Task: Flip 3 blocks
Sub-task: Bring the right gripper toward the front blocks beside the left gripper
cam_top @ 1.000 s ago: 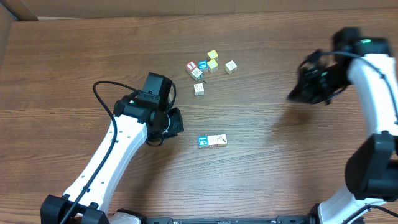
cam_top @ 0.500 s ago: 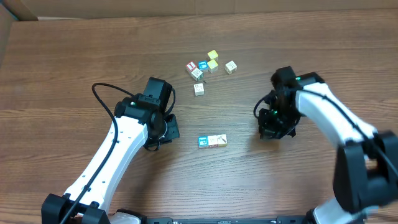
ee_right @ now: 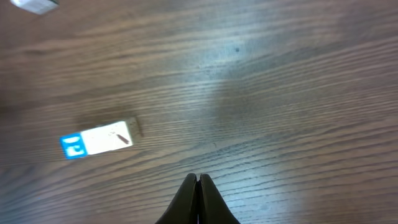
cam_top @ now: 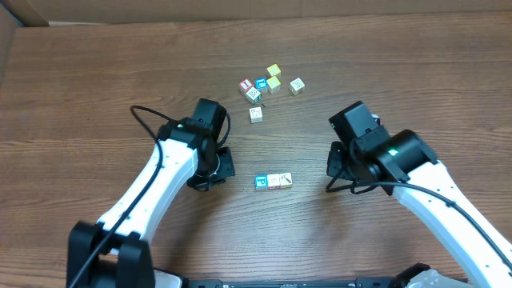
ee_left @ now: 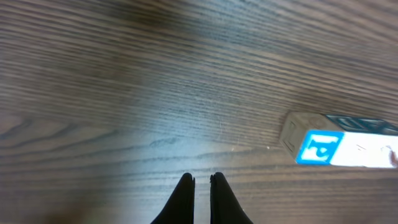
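Table (cam_top: pixel 80 72) was brown woodgrain. End block (cam_top: pixel 261 182) had a blue-and-white face; its neighbour (cam_top: pixel 274 181) was pale with a red mark. Two cubes (cam_top: pixel 274 70) were plain yellow.

Robotics lab test station. A wood-grain tabletop (cam_top: pixel 88 72) carries two white, black-jointed manipulators: the left arm (cam_top: pixel 148 196) enters from 7 o'clock and the right arm (cam_top: pixel 448 200) from 5 o'clock, with an exposed cable (cam_top: pixel 138 110) looping off the left one. A tan, cardboard-like panel (cam_top: pixel 22 10) borders the surface at 11 o'clock.

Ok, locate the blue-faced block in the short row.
Overhead, the blue-faced block sits mid-table at the row's end nearest the left gripper, touching a pale block.
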You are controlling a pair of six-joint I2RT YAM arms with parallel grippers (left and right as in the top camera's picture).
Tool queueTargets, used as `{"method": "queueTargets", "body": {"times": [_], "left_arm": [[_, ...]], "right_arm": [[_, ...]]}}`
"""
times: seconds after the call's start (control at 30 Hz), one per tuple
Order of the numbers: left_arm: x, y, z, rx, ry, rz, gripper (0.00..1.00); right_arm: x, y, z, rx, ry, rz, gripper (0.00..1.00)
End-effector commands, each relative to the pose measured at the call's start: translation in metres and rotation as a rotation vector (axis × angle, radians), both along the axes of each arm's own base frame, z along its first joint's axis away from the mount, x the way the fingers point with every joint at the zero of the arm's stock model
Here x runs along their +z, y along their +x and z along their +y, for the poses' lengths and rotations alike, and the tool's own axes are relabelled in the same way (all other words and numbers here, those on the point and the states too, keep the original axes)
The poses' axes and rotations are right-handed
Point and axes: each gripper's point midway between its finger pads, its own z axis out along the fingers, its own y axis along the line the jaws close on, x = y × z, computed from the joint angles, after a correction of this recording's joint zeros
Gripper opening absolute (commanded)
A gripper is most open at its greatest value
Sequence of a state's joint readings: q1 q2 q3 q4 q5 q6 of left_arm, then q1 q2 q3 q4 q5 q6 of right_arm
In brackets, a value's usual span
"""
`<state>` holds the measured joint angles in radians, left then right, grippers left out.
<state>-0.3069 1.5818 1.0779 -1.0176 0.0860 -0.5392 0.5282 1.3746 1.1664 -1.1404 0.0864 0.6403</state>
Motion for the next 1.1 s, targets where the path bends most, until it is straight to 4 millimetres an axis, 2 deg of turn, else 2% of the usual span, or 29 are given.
{"method": "queueTargets", "body": {"times": [0.0, 0.1, 0.13, 0.2, 0.27, 0.4, 0.6, 0.87, 1.07], "left_arm": [[-0.017, -0.003, -0.012, -0.046, -0.011, 0.042, 0.04], [-0.025, 0.001, -0.024, -0.073, -0.028, 0.034, 0.04], [-0.028, 0.003, -0.029, -0.086, -0.029, 0.028, 0.04], [-0.032, 0.004, -0.035, -0.105, -0.028, 0.023, 0.04], [-0.037, 0.003, -0.04, -0.111, -0.028, 0.03, 0.04], [-0.046, -0.002, -0.046, -0.12, -0.017, 0.061, 0.04], [-0.056, -0.003, -0.048, -0.127, -0.01, 0.078, 0.04], [-0.057, 0.001, -0.052, -0.123, -0.025, 0.064, 0.04], [-0.057, 0.004, -0.053, -0.124, -0.029, 0.054, 0.04]], "right_arm": [[-0.024, -0.003, 0.003, -0.002, -0.007, 0.053, 0.04], [-0.041, 0.001, 0.011, 0.004, 0.014, 0.065, 0.04], [-0.046, 0.002, 0.017, 0.012, 0.039, 0.079, 0.14], [-0.048, 0.004, 0.025, 0.022, 0.074, 0.086, 0.14], [-0.047, 0.008, 0.034, 0.031, 0.113, 0.079, 0.04], [-0.053, 0.008, 0.051, 0.062, 0.183, 0.094, 0.04], [-0.089, 0.003, 0.058, 0.065, 0.179, 0.185, 0.04], [-0.125, 0.006, 0.086, 0.097, 0.249, 0.254, 0.04], [-0.131, 0.007, 0.089, 0.078, 0.251, 0.263, 0.04]]}}
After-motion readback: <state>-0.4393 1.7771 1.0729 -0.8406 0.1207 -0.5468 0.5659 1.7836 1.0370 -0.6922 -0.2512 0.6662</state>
